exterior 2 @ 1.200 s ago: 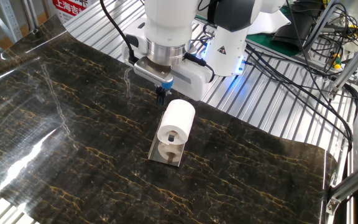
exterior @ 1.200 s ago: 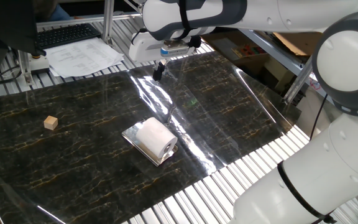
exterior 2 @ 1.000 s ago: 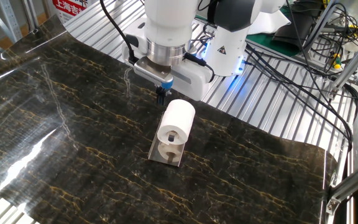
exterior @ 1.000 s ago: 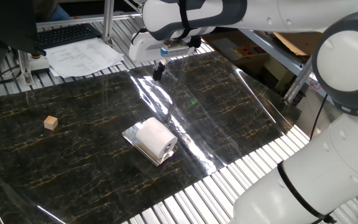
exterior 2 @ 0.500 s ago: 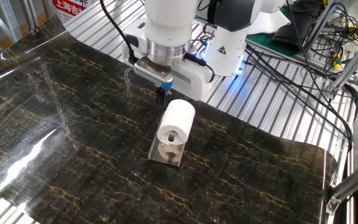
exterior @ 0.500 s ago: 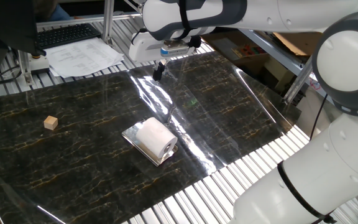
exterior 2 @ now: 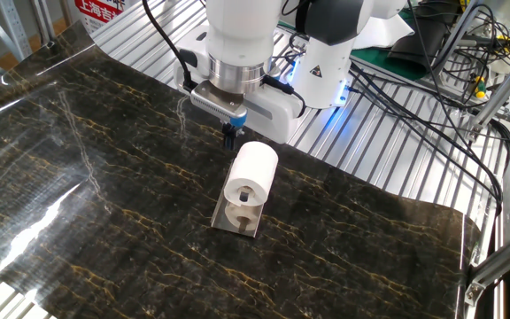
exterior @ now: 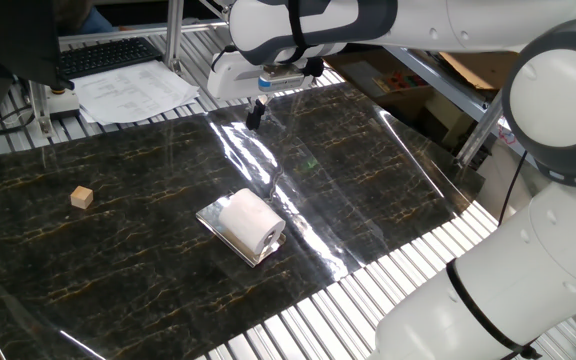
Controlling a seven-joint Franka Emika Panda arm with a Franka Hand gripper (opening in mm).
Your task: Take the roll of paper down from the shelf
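We see a glossy white arm [exterior: 528, 90] with grey joint bands | black cables [exterior 2: 162, 35] along the wrist | blue-lit base [exterior 2: 326, 75] | small dark gripper [exterior 2: 229, 136] fingers.

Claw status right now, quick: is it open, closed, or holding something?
Claw: closed on nothing, hanging in the air above the roll of paper, which lies on the shelf.

The roll of paper [exterior 2: 251, 173] is seen lying on its side on the shelf [exterior 2: 236, 220], its hollow core mirrored in the plate. The gripper [exterior 2: 229, 136] is held high above the roll, apart from it, fingers pressed together.
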